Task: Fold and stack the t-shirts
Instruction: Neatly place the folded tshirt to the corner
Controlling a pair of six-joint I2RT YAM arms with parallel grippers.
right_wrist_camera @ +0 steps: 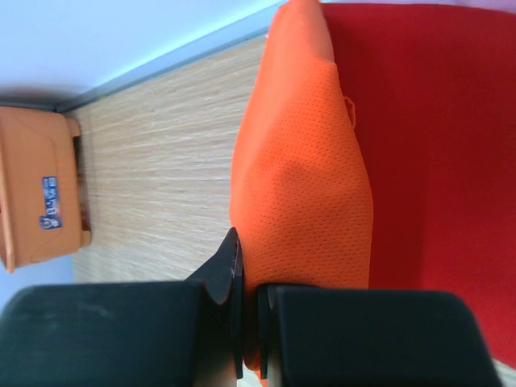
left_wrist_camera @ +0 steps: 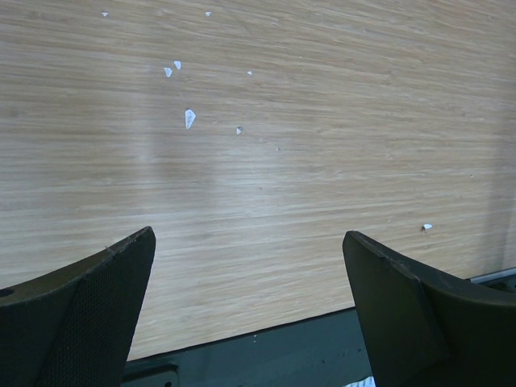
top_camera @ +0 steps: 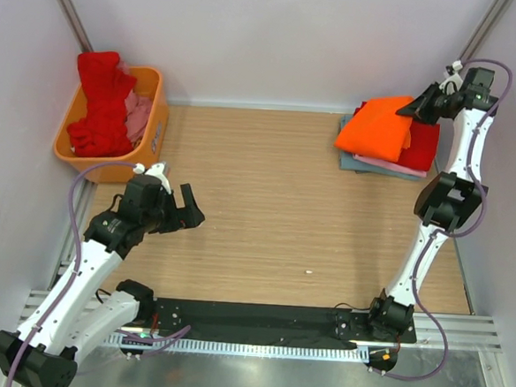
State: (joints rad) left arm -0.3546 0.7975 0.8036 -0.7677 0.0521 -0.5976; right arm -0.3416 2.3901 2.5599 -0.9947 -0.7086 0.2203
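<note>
A folded bright orange t-shirt is held partly lifted above a stack at the table's far right, over a folded red t-shirt, a pink one and a grey-blue one. My right gripper is shut on the orange shirt's edge, cloth pinched between its fingers; the red shirt lies under it. My left gripper is open and empty, well above bare table near the front left. Crumpled red and pink shirts sit in the basket.
An orange plastic basket stands at the back left, also seen in the right wrist view. White walls enclose the table at the back and sides. A black strip runs along the table's near edge. Small white specks dot the wood.
</note>
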